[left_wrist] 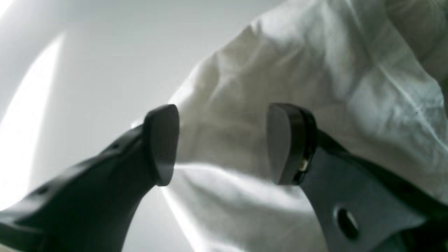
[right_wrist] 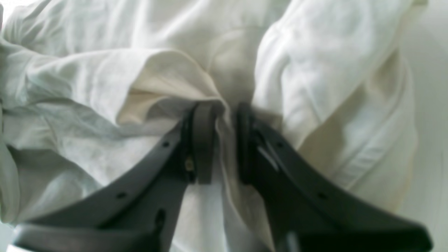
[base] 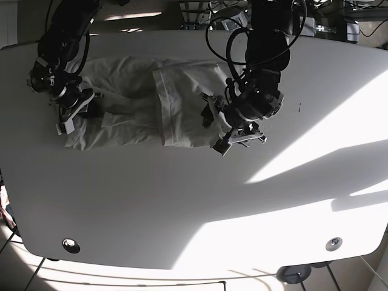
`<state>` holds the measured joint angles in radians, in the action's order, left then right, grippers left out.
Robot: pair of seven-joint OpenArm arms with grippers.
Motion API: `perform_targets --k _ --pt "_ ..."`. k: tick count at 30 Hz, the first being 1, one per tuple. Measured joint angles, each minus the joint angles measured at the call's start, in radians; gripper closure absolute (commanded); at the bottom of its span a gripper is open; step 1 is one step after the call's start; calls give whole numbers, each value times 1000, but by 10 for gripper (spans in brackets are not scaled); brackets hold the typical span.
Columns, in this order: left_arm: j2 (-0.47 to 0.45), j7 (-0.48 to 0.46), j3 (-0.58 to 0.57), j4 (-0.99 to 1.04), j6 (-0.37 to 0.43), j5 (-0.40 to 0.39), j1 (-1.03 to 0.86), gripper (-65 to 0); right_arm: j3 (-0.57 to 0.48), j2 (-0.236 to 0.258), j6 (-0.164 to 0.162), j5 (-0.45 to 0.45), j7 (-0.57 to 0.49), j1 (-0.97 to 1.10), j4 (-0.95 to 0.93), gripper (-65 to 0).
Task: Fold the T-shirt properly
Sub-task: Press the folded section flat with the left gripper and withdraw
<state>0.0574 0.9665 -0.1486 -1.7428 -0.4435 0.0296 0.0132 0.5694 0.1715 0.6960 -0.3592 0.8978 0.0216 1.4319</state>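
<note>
A white T-shirt [base: 139,103] lies crumpled along the back left of the white table [base: 182,200], with one part folded over near its middle. My right gripper [right_wrist: 224,140] is at the shirt's left end [base: 80,112] and is shut on a pinched fold of the T-shirt [right_wrist: 140,80]. My left gripper [left_wrist: 224,143] is at the shirt's right edge [base: 212,128]. Its jaws stand wide apart, with the T-shirt [left_wrist: 297,70] lying under and between them, not gripped.
Both black arms reach in from the table's far edge, with cables hanging above the left arm [base: 267,36]. Two round fittings [base: 71,245] [base: 333,244] sit near the front corners. Bright sunlight patches cross the table's right and front.
</note>
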Motion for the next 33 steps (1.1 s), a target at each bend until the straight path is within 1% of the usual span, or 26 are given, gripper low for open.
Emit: perform_targets --k 2,3,6,9,12,14,17,18,20,21,22,23,24,25,26,27,28,29,30,31,33 --pt "0 -31 -46 81 2 1 39 -372 0 0 0 0 0 0 0 -116" --pt "1 -63 -99 137 2 1 65 -372 0 0 0 0 1 0 0 -116" --pt "29 -148 -206 247 1 0 103 -372 0 0 0 -1 0 0 0 -116" --pt "57 -174 -280 375 -2 -3 166 -372 0 0 0 -3 0 0 0 -116" --pt "84 -175 -303 448 1 0 225 -372 0 0 0 -3 1 0 0 -116" --pt "85 -175 -304 371 1 0 219 -372 0 0 0 -4 0 0 0 -116" --pt "86 -183 -298 165 1 0 172 -372 1 0 0 -4 1 0 0 -116" --pt "77 -183 -298 108 1 -1 146 -372 1 0 0 -4 1 0 0 -116" --pt "26 -182 -304 -10 -3 -10 70 -372 1 0 0 -4 1 0 2 -116" --pt "-14 -174 -289 -56 -3 -7 26 -372 1 -3 0 -2 7 1 22 -119" --pt "-37 -175 -264 -81 -3 -7 -4 -372 1 -5 0 7 19 3 43 -120" --pt "-55 -175 -203 -106 -3 -7 -48 -372 1 -6 0 12 25 6 84 -122" --pt "-59 -175 -156 -113 -3 -7 -74 -372 3 -6 0 11 37 6 116 -124" --pt "-60 -174 -88 -113 -3 -6 -104 -372 6 -5 0 -8 81 3 160 -124" --pt "-60 -175 -42 -113 -18 -8 -118 -362 14 -6 0 -38 105 2 189 -124" --pt "-57 -174 32 -113 -64 -60 -129 -286 43 -8 1 -116 136 3 222 -130" --pt "-56 -174 77 -113 -99 -109 -130 -203 67 -7 1 -169 156 0 233 -159" --pt "-56 -175 118 -106 -123 -155 -129 -115 93 -6 1 -197 185 -4 237 -203" --pt "-57 -179 152 -87 -135 -194 -124 -35 116 -3 1 -219 218 -9 237 -277" --pt "-58 -178 168 -61 -134 -213 -119 0 143 -2 1 -230 254 -16 235 -361" --pt "-69 -174 182 -18 -144 -252 -120 -3 204 1 0 -230 285 -34 235 -515"
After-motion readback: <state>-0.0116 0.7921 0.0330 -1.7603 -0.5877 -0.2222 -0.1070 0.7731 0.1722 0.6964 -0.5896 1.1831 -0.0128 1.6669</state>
